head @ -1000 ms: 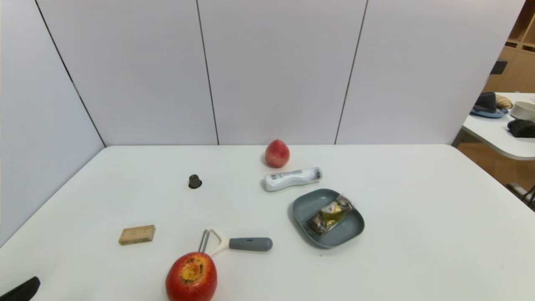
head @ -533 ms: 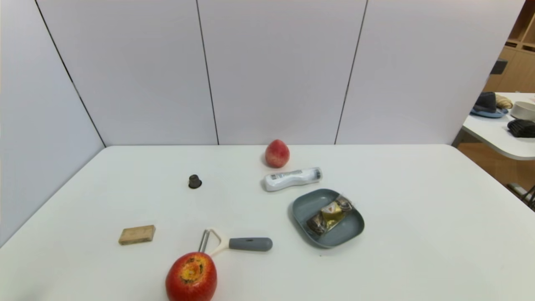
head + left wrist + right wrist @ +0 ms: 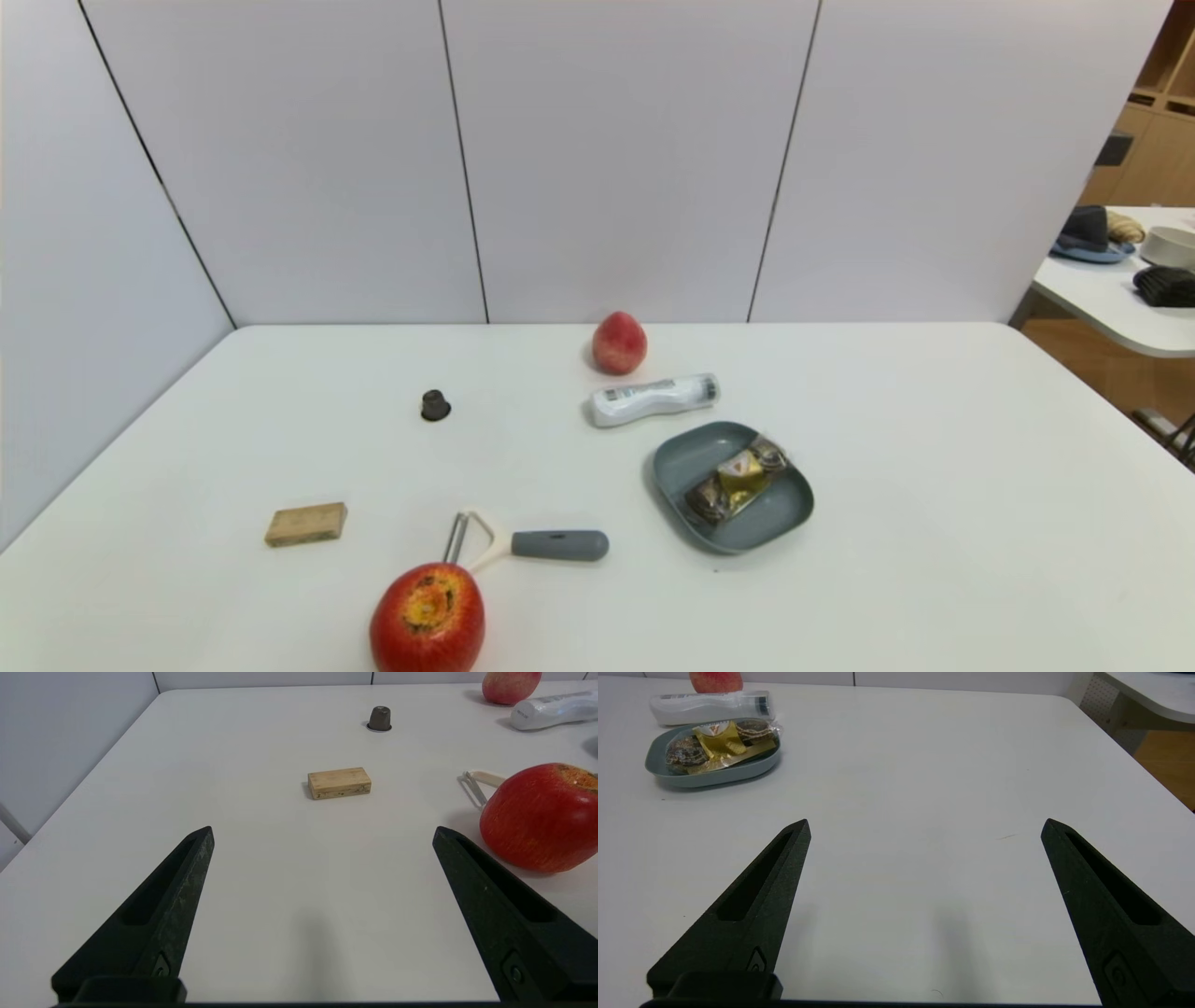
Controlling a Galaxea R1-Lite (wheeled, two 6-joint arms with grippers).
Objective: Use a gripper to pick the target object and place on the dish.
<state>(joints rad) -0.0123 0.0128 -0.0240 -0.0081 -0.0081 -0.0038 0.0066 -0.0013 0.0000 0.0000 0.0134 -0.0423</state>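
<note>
Snack packet [image 3: 738, 482] (gold label, print seemingly unreadable) lies on the dish [image 3: 686, 457]; both grippers spread, empty.

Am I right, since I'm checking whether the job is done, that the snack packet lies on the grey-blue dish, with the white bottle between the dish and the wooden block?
Not quite. The snack packet does lie on the grey-blue dish, but the white bottle sits between the dish and the far peach, not the wooden block, which lies far off to the left. The head view shows it.
</note>
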